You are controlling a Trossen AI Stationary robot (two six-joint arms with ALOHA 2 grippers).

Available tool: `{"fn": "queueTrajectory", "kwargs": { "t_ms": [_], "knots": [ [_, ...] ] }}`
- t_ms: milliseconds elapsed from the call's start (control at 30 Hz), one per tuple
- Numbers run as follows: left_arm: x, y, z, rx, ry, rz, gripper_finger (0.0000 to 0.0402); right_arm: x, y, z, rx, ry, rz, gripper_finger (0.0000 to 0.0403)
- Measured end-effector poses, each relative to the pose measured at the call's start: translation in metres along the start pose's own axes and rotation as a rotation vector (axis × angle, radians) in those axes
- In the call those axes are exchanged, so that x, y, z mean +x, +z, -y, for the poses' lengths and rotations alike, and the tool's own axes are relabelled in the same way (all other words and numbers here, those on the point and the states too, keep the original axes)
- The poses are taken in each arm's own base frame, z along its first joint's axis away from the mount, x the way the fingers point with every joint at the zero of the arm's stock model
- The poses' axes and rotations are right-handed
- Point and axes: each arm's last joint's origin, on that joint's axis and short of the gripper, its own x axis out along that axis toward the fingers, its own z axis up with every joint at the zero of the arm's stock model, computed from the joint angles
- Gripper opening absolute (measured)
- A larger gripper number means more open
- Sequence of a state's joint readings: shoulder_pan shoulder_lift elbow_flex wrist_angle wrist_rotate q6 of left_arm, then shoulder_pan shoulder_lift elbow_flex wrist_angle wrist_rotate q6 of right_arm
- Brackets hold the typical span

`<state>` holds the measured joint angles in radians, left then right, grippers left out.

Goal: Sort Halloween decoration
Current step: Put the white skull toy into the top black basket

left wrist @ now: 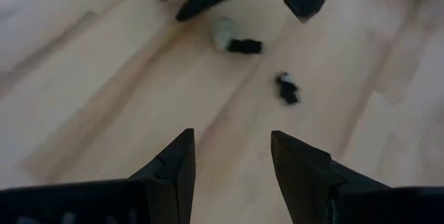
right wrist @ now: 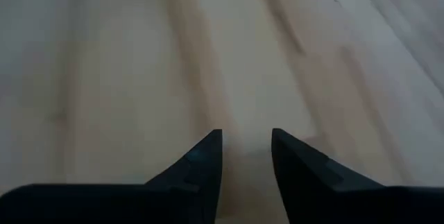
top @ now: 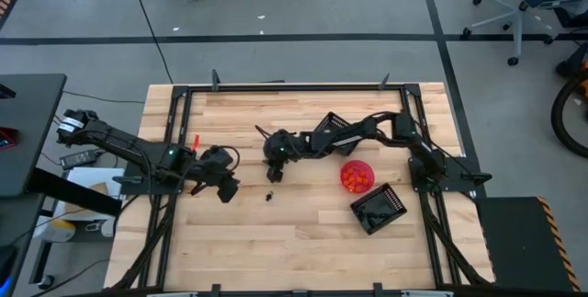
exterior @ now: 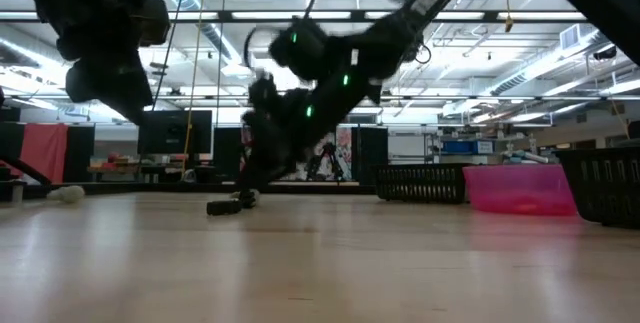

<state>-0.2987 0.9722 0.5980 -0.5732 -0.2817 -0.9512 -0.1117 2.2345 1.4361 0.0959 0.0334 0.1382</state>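
Here I am looking down on a pale wooden plank table (top: 303, 242) inside a black metal frame, standing on a grey floor crossed by dark tape lines. The right gripper (top: 274, 174) is stretched out to mid-table, tips down close to the wood; in its wrist view its fingers (right wrist: 201, 165) show a narrow gap with only bare planks between them, and I cannot tell whether they pinch anything. Just in front of it a small black trinket (top: 270, 195) lies alone on the boards. The left wrist view shows that trinket (left wrist: 286, 89) and, farther off, a pale whitish-grey piece (left wrist: 223, 32) touching another black one (left wrist: 245, 45), close under the right gripper.

The left gripper (top: 226, 187) hovers near the table's left side, its fingers (left wrist: 173, 172) partly open and holding nothing.

A pink round bowl (top: 357, 176) with orange trinkets (top: 355, 178) sits right of centre. One black slatted basket (top: 378, 208) lies just beside it, another (top: 334, 129) behind the right arm.

In the low view the room beyond is an open workshop with ceiling strip lights, shelving and dark monitors; its details are probably too soft to name further.
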Motion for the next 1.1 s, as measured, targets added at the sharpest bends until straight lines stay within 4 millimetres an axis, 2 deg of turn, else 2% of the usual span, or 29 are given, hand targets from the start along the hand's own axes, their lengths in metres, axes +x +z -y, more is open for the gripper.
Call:
{"fn": "queueTrajectory", "kwargs": {
  "t_ms": [100,267,400,533,767,967,1100],
  "knots": [
    [-0.001,-0.004,0.000,0.048,-0.022,-0.064,0.0162,-0.023,0.017,-0.008,-0.057,0.019,0.014,0.0138],
    [-0.004,-0.019,-0.016,0.106,0.141,-0.216,0.0162,-0.054,0.039,-0.022,-0.116,0.038,0.063,0.0140],
    [-0.008,-0.019,-0.023,0.107,0.246,-0.284,0.0162,-0.069,0.050,-0.030,-0.086,0.052,0.106,0.0140],
    [-0.007,-0.010,-0.024,0.094,0.352,-0.335,0.0162,-0.075,0.052,-0.035,-0.064,0.063,0.114,0.0141],
    [0.015,0.004,-0.026,0.105,0.431,-0.418,0.0163,-0.077,0.051,-0.049,-0.052,0.100,0.113,0.0139],
    [0.035,0.003,-0.031,0.310,0.463,-0.565,0.0163,-0.079,0.050,-0.060,-0.019,0.168,0.114,0.0139],
    [0.045,0.003,-0.028,0.435,0.457,-0.629,0.0164,-0.080,0.048,-0.069,0.008,0.195,0.106,0.0139]
  ]
}}
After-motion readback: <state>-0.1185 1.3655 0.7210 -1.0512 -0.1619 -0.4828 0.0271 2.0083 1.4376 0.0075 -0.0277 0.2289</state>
